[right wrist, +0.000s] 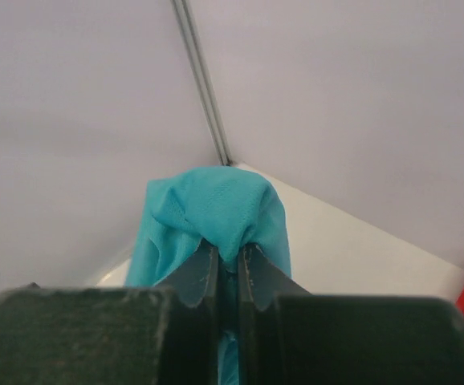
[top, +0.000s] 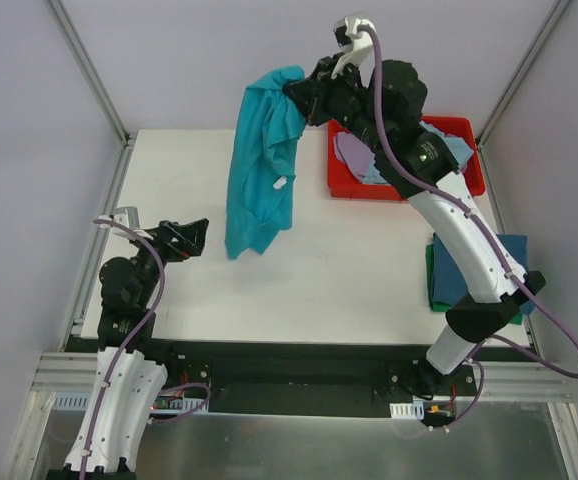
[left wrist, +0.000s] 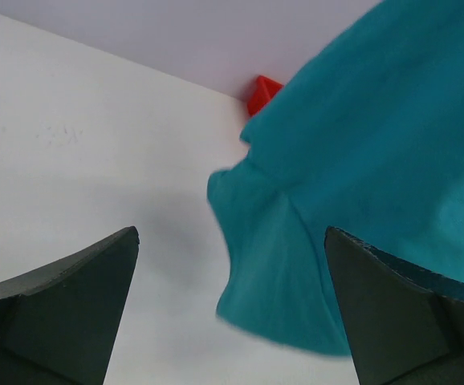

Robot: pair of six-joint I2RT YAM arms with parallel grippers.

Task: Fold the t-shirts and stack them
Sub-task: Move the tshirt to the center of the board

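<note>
A teal t-shirt (top: 262,165) hangs high over the table's back middle, pinched at its top by my right gripper (top: 296,92), which is shut on a fold of the cloth (right wrist: 216,208). Its lower hem (left wrist: 296,313) dangles just above the white table. My left gripper (top: 191,238) stands open at the front left, pointing toward the hanging shirt, with nothing between its fingers (left wrist: 79,289). Lavender and pale blue shirts (top: 354,152) lie in the red tray (top: 344,185). A folded dark blue shirt (top: 456,278) rests on a green one (top: 431,290) at the right edge.
The red tray sits at the back right; its corner (left wrist: 261,91) shows beyond the teal cloth. The folded stack lies by the right arm's lower link. White table (top: 349,270) lies bare between the hanging shirt and the stack. Enclosure walls and metal posts surround the table.
</note>
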